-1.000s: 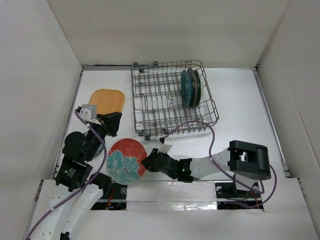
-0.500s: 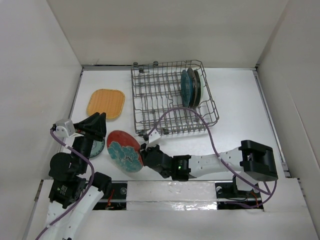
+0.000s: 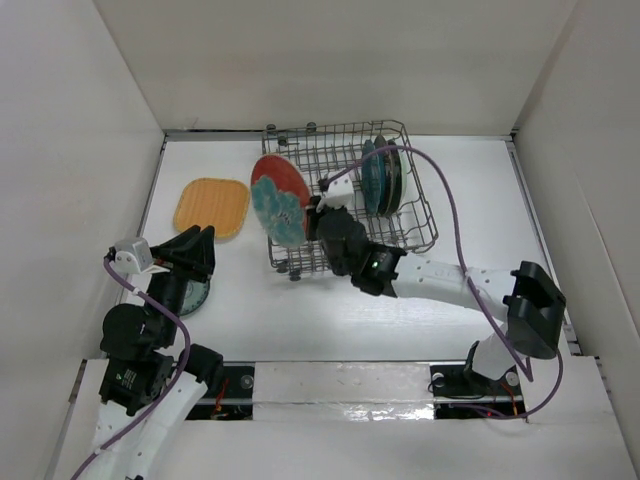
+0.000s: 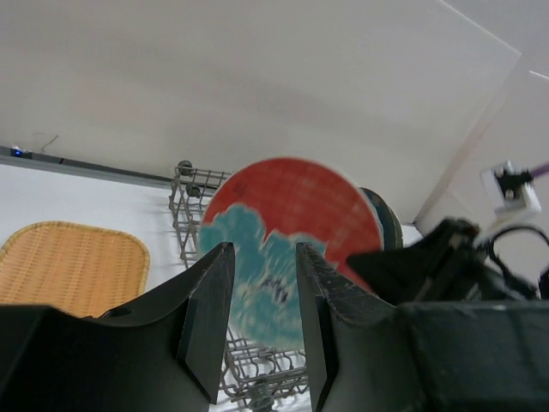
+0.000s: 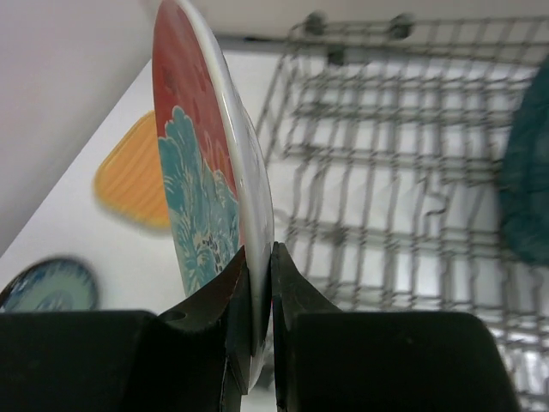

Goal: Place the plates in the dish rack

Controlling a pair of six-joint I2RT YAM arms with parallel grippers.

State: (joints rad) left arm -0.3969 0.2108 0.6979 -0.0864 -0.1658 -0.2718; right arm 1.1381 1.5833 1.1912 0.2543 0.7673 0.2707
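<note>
The left gripper [image 4: 262, 330] sits empty with its jaws parted. Its wrist view alone shows the red plate [image 4: 287, 249] face-on, teal flower toward the camera, with the orange plate [image 3: 211, 206] lying flat at the left. The right wrist view shows the grip: the right gripper [image 5: 257, 257] is clamped tight on the red plate's lower rim, and the plate rises edge-on from between the jaws. The top view shows it upright over the left end of the dish rack [image 3: 425, 222], face turned left, with about four plates [image 3: 376, 178] slotted at the right end.
</note>
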